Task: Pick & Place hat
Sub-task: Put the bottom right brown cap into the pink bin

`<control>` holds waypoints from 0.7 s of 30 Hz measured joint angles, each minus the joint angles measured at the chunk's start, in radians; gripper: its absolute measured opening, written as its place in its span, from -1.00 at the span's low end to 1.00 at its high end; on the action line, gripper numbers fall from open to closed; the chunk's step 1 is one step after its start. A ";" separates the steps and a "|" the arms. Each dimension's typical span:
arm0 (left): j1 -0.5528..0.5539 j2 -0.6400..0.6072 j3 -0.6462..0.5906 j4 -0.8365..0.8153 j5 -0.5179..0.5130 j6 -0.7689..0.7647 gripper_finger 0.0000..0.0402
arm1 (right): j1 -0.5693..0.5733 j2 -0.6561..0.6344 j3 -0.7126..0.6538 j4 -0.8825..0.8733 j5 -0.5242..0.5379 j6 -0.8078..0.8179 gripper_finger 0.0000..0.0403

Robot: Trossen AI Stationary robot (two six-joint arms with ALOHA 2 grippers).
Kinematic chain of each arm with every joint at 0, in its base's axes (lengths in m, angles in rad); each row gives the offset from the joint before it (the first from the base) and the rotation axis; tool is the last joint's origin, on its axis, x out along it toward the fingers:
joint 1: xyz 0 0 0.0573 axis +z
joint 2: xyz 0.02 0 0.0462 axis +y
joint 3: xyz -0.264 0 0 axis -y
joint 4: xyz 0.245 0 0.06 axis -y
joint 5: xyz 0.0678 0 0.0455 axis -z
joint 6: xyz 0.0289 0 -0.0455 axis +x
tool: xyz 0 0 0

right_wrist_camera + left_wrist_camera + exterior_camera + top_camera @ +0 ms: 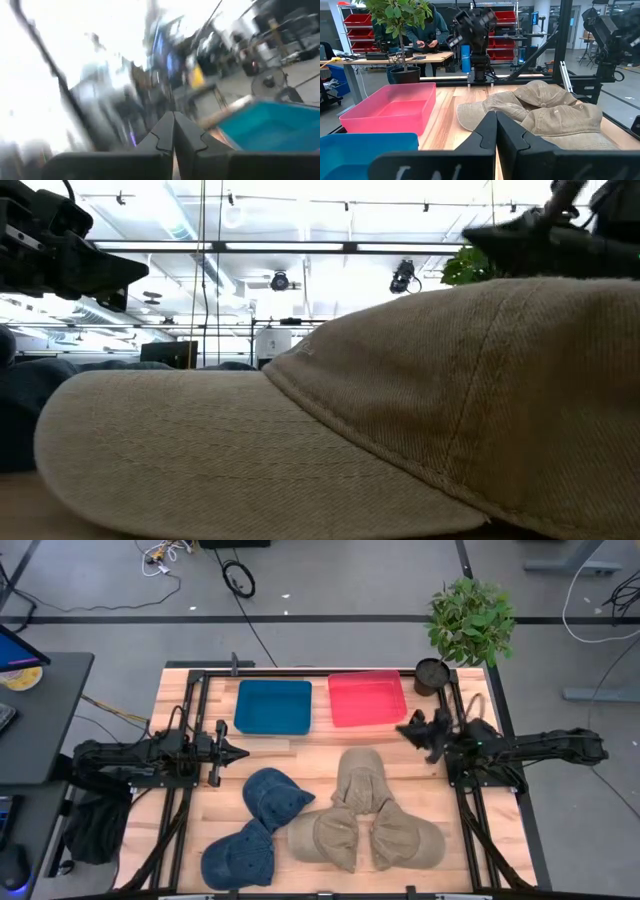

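Nothing placed so far: both trays sit bare, blue tray [273, 706] and red tray [366, 698], smooth plastic. All five hats lie mid-table: two denim caps [277, 796], three soft tan twill caps [362, 780] (brims curved, crowns slumped). Left gripper [240, 750] waits at the left edge, fingers pressed together. Right gripper [404, 728] hangs beside the red tray, likewise pinched on nothing.

The high view looks straight down on the whole table [320, 745], the low view sits at tabletop level directly against a tan cap [400, 420], and both wrist views face forward, sharing the blue tray [270, 130].
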 joint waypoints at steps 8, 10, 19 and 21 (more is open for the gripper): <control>0.000 0.000 0.000 0.000 0.000 0.000 -0.99 | 0.000 -0.001 0.000 0.338 0.325 0.047 -0.94; 0.000 0.000 0.000 0.000 0.000 0.000 -0.99 | -0.001 -0.001 0.000 0.394 0.347 0.096 -0.94; 0.000 0.000 0.000 0.000 0.000 0.000 -0.99 | 0.001 -0.001 0.148 0.543 0.335 0.058 -0.94; 0.000 0.000 0.000 0.000 0.000 0.000 -0.99 | 0.000 -0.001 0.236 0.453 0.273 -0.034 -0.94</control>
